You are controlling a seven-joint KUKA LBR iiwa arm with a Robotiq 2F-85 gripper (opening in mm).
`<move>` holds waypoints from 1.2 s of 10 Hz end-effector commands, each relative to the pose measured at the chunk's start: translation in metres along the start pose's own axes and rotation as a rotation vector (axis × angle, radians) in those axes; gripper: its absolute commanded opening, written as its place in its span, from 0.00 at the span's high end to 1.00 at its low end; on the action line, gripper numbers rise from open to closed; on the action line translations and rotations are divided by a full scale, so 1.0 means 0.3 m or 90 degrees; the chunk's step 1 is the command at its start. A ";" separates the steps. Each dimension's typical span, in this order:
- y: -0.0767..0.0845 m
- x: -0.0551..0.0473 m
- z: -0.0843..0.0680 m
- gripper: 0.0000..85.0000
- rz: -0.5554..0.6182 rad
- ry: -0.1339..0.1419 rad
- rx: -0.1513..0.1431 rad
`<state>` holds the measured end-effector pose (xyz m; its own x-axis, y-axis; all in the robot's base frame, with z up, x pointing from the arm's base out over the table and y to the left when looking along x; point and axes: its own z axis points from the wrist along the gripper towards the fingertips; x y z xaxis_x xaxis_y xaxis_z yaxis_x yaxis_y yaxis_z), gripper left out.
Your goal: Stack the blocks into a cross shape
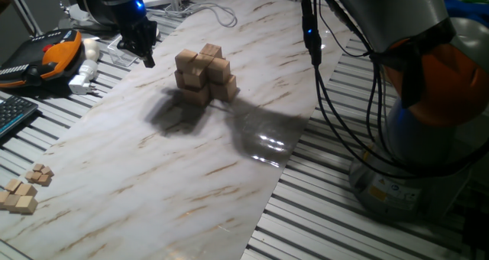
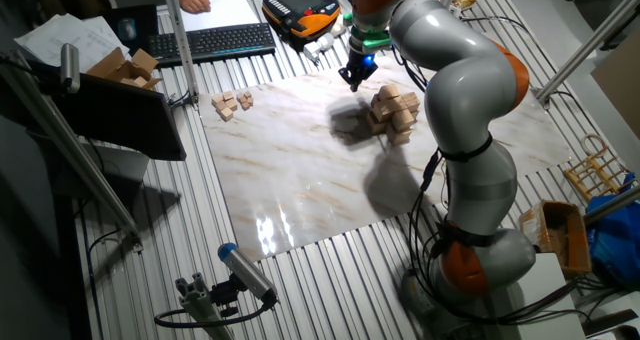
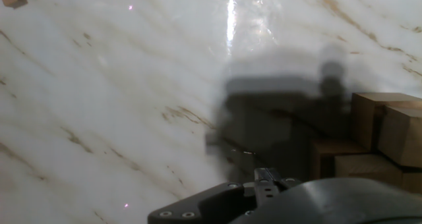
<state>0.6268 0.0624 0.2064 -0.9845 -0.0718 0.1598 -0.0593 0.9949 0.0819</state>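
The blocks [image 1: 205,75] are plain tan wooden cubes piled into a compact stack about two layers high, near the far side of the marble board [image 1: 176,176]. The other fixed view shows the same stack of blocks [image 2: 393,110] beside the arm. My gripper [image 1: 148,59] hangs above the board, just left of the stack and clear of it, with nothing visible in it. Its fingers look dark and close together, and I cannot make out a gap. In the hand view the blocks [image 3: 386,141] sit at the right edge, in my shadow.
A small cluster of tiny wooden cubes [image 1: 23,193] lies on the board's near left corner, also visible as tiny cubes [image 2: 231,103]. A keyboard [image 1: 11,113], an orange pendant [image 1: 55,52] and a white plug [image 1: 84,80] lie left. The robot base [image 1: 416,160] stands right.
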 end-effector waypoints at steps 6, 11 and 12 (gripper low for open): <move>0.007 0.001 0.003 1.00 -0.003 -0.006 0.002; 0.008 0.000 0.004 1.00 -0.002 -0.007 0.000; 0.008 0.000 0.005 1.00 -0.003 -0.005 0.000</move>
<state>0.6262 0.0651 0.2053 -0.9855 -0.0766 0.1515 -0.0644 0.9944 0.0838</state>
